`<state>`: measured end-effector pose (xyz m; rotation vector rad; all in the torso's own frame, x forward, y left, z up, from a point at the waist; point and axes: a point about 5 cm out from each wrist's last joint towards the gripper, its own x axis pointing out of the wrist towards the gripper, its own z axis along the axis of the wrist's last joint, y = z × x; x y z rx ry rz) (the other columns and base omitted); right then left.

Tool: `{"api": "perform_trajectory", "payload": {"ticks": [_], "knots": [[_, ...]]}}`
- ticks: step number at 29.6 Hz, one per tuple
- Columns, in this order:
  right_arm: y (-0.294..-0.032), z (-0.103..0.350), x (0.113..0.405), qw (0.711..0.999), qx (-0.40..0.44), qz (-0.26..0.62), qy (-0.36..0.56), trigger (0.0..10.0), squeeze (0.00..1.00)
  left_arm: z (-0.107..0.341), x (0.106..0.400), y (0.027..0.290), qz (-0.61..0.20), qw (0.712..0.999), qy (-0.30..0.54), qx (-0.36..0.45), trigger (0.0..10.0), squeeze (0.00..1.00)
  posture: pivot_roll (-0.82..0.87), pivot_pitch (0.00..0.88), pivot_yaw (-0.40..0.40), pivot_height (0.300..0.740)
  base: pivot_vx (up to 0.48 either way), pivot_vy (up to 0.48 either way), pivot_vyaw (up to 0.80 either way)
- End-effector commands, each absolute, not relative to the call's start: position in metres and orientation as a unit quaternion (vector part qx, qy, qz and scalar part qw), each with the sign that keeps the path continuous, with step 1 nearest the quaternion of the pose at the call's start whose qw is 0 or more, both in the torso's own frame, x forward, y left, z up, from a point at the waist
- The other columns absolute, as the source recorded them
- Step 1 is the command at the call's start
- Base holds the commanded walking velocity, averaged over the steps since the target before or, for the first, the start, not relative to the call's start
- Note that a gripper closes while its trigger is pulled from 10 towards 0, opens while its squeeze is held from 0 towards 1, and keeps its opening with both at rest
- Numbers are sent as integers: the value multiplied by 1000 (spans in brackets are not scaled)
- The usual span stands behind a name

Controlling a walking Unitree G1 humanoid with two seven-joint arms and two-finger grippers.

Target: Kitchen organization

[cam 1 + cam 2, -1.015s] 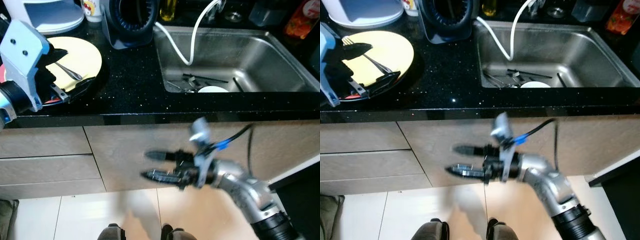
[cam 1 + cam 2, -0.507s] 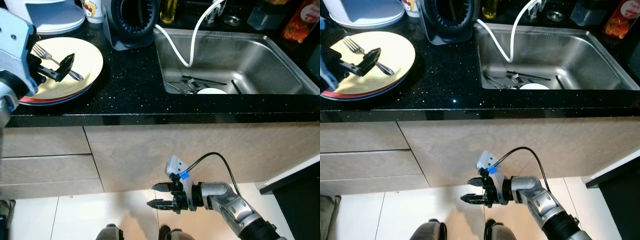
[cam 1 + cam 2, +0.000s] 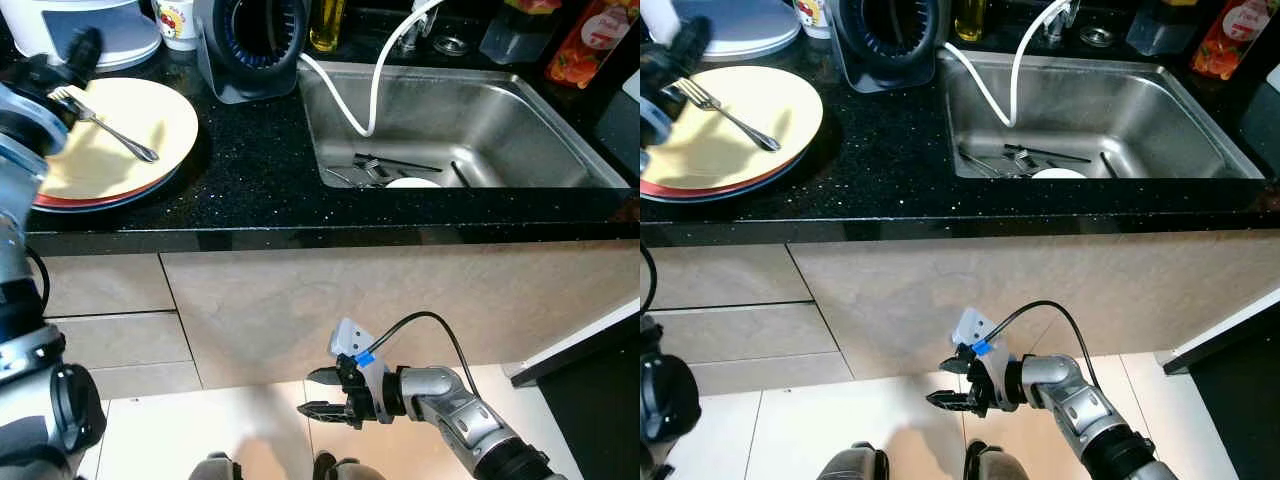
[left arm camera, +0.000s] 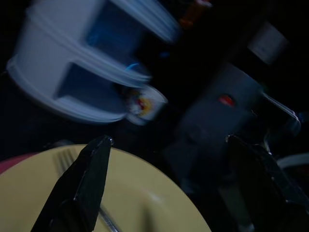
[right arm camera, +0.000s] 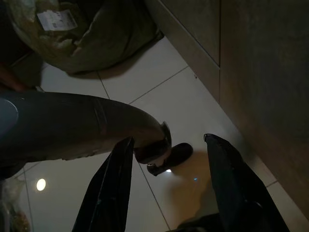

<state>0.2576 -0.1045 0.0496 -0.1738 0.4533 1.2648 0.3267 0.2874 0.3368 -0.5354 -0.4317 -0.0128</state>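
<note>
Since a second ago the left gripper [image 4: 169,183] has pulled back from the middle of the yellow plate [image 3: 110,135] to its far left rim, leaving the fork [image 3: 105,125] lying free on the plate, and the right arm has dropped from cabinet-front height to hang low near the floor. Now the left gripper sits at the plate's upper-left edge, by the fork's tines, with its two black fingers [image 4: 79,186] spread wide apart and nothing between them. That plate rests on a red plate [image 3: 95,195] on the black counter [image 3: 260,170], just left of a dark appliance [image 3: 250,45]. Behind the plates stand a white appliance [image 3: 95,25] and a small printed cup [image 3: 177,20]. To the right, the steel sink [image 3: 540,140] holds a few pieces of cutlery [image 3: 385,165] and a small white dish [image 3: 412,183], with a white hose [image 3: 345,85] curving down into it. Bottles [image 3: 590,40] stand at the sink's far right corner. Down in front of the wooden cabinet front [image 3: 400,300], the right gripper [image 3: 318,394] hangs idle above the tiled floor [image 5: 154,92], its fingers parted and holding nothing. Its wrist view takes in a greenish bag [image 5: 82,34] against the drawers
</note>
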Motion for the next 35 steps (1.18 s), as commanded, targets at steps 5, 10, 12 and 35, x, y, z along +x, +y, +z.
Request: {"api": "perform_trajectory", "payload": {"ticks": [5, 10, 12, 35], "knots": [[-110, 46, 259, 784, -91, 576, 214, 10000, 0, 319, 331, 305, 50, 924, -142, -353, 10000, 0, 136, 115, -66, 740, 0, 0, 0], [-112, 46, 261, 786, -97, 572, 213, 10000, 0, 316, 334, 302, 32, 905, -116, -409, 10000, 0, 133, 116, -65, 740, 0, 0, 0], [-112, 46, 262, 788, -99, 569, 212, 10000, 0, 316, 336, 297, 21, 902, -101, -419, 10000, 0, 131, 117, -63, 740, 0, 0, 0], [-117, 46, 265, 801, -104, 553, 206, 10000, 0, 305, 343, 293, 16, 876, -6, -483, 10000, 0, 123, 120, -56, 740, 0, 0, 0]]}}
